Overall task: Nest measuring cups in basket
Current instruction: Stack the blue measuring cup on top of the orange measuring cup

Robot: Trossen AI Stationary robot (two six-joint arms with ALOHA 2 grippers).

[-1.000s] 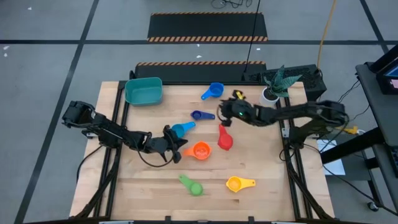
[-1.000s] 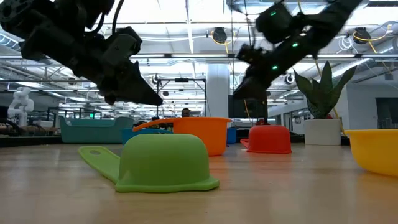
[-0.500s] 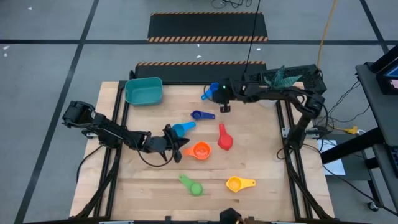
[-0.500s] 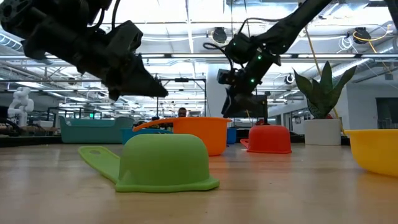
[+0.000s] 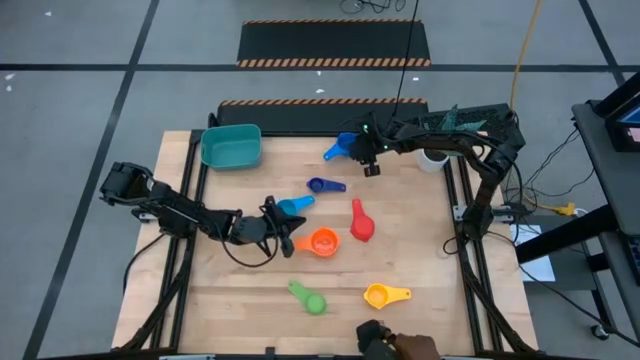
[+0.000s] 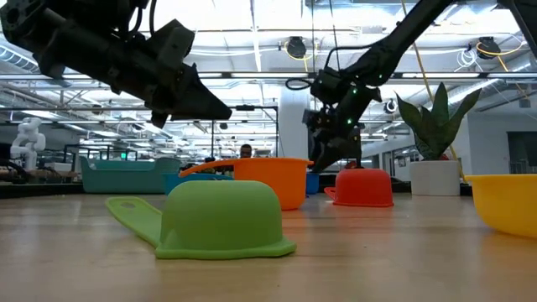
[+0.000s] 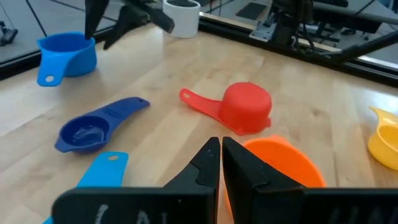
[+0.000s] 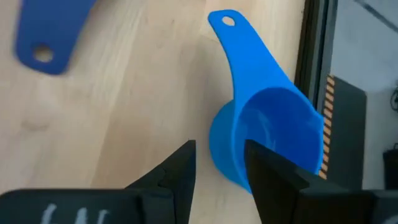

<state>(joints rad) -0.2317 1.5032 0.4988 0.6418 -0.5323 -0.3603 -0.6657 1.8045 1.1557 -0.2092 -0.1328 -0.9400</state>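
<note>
All seven cups lie on the table. The blue cup [image 5: 343, 147] is near the far edge, then the dark blue [image 5: 324, 185], light blue [image 5: 293, 206], red [image 5: 361, 222], orange [image 5: 322, 241], green [image 5: 308, 296] and yellow [image 5: 385, 295]. The red and green cups lie mouth down. The teal basket [image 5: 232, 147] stands at the far left corner. My right gripper [image 8: 217, 165] is open and hangs over the blue cup [image 8: 267, 134], its fingers either side of the cup's wall, apart from it. My left gripper [image 7: 221, 149] is shut, in the air above the orange cup's [image 7: 283, 165] edge.
A white plant pot [image 5: 435, 152] with a spiky plant stands at the far right corner, close behind my right arm. A dark thing [image 5: 392, 342] shows at the near edge of the high view. The near left part of the table [image 5: 220, 300] is bare wood.
My right gripper has swung from above the red cup toward the table's far edge, over to the blue cup, and has come down closer to it. My left gripper has risen a little. No cup has moved. The dark thing has appeared at the near edge.
</note>
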